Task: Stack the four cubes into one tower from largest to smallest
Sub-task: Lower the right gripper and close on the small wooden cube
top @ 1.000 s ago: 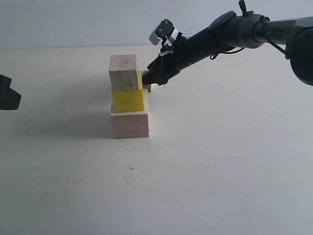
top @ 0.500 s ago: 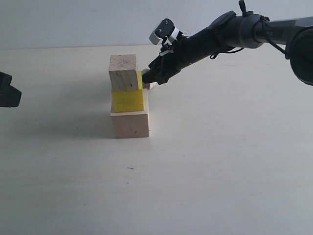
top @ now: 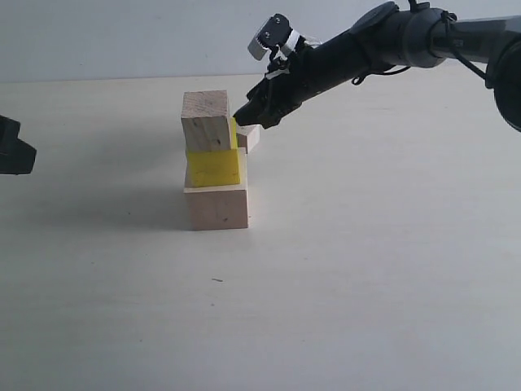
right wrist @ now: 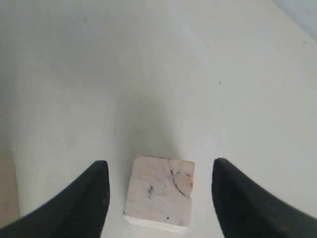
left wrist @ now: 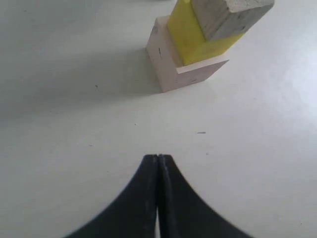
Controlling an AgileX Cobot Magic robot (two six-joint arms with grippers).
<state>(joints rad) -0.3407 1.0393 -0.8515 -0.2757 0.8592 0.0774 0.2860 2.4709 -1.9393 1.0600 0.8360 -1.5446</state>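
At the nine o'clock edge of the exterior view, only a dark part of the left arm is seen, well apart from the cubes. In the left wrist view the left gripper [left wrist: 157, 159] is shown with its jaws pressed tight together and nothing held between them.

Left of centre, a large pale wooden cube [top: 216, 208] is set on the pale matt table top [top: 366, 285]. A bright yellow cube [top: 213, 167] is rested on it, and a medium pale wooden cube [top: 205, 120] is placed on the yellow one. A narrow ledge of the large cube is left bare in the left wrist view.

At about two o'clock from the yellow cube, a tiny pale wooden cube [top: 249, 137] is seen lying on the table just beside the stack. The right gripper [top: 244, 120] is held close above it, at roughly twelve o'clock. In the right wrist view the jaws are spread wide, and the tiny cube is framed between them with a gap on each side, untouched. The black right arm [top: 383, 45] is stretched away toward two o'clock
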